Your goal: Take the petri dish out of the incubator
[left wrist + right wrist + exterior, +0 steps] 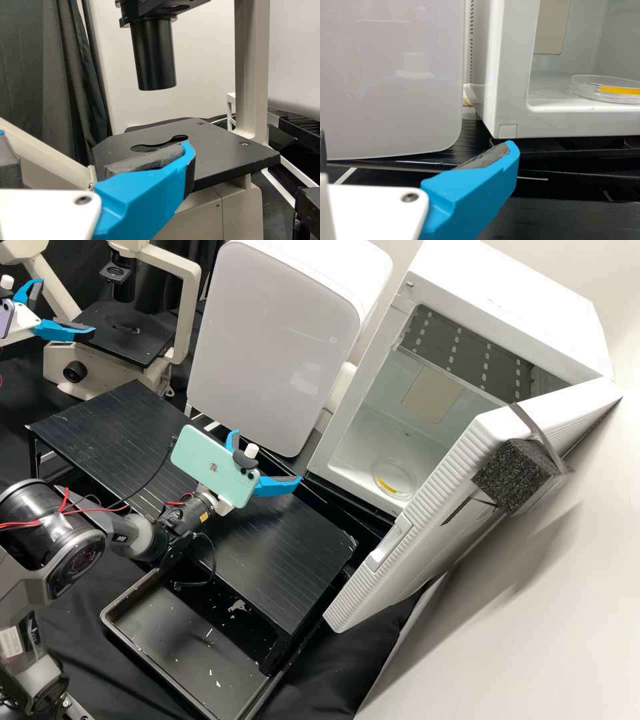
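High view: the clear, round, shallow petri dish (401,471) lies flat on the floor of the white box-shaped incubator (501,292), just inside its opening. Being round, it is equally wide every way; a yellow strip (385,486) on its side wall gives it a direction, facing the opening. The white ribbed door (427,523) stands swung open, a black foam block (510,475) strapped to it. The right gripper (269,455) is released, its blue fingers spread wide, above the black grooved platform (127,433) and outside the incubator. A mint-green phone (212,463) is mounted on it. The left gripper (67,308), also released with fingers apart, is by the cream-and-black microscope (61,367).

Left wrist view: one blue finger reaches in front of the microscope's flat black stage (220,150), whose curved cut-out can be seen; a black cylinder (154,55) points down above it.

Right wrist view: from this low angle the dish's flat lie is plain, its rim level and the strip running lengthwise along the wall, turned towards the camera. The gripper's blue finger is well apart from the dish, below the incubator's front corner; beside the incubator stands a white box with a pale grey front (395,100).
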{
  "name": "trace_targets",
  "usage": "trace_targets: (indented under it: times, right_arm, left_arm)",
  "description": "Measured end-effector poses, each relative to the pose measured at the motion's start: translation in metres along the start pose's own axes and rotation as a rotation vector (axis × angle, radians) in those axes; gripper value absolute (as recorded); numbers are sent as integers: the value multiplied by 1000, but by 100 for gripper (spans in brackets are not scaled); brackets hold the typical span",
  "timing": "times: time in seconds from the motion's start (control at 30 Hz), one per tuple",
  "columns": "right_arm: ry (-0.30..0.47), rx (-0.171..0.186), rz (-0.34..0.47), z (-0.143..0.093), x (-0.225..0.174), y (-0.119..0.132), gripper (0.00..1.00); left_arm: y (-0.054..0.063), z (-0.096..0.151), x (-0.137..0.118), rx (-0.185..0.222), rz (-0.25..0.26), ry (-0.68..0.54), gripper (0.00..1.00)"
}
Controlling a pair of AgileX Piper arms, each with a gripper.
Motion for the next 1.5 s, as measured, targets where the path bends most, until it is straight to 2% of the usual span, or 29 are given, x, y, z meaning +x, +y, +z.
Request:
trace_targets:
  times: [0.33,0.5,0.6,0.73,0.93,1.03,1.17,1.43,1.5]
  right_arm:
    - [-1,0,-2,1,-1,-1,100]
    - [-20,-7,21,15,-18,2,100]
    - [-27,16,56,27,-35,12,100]
    - [-22,51,163,42,-55,36,100]
    - [-57,74,302,65,-66,71,100]
    - [-84,66,346,77,-60,86,100]
    - [-95,60,368,88,-49,95,100]
    - [-51,37,410,93,-23,118,100]
    - [-43,44,408,93,-15,121,100]
  left_arm:
    - [0,0,0,0,0,0,100]
    - [0,0,0,0,0,0,100]
    - [0,0,0,0,0,0,100]
    - [0,0,0,0,0,0,100]
    - [0,0,0,0,0,0,100]
    - [0,0,0,0,0,0,100]
    - [0,0,0,0,0,0,100]
    - [0,0,0,0,0,0,100]
    - [0,0,0,0,0,0,100]
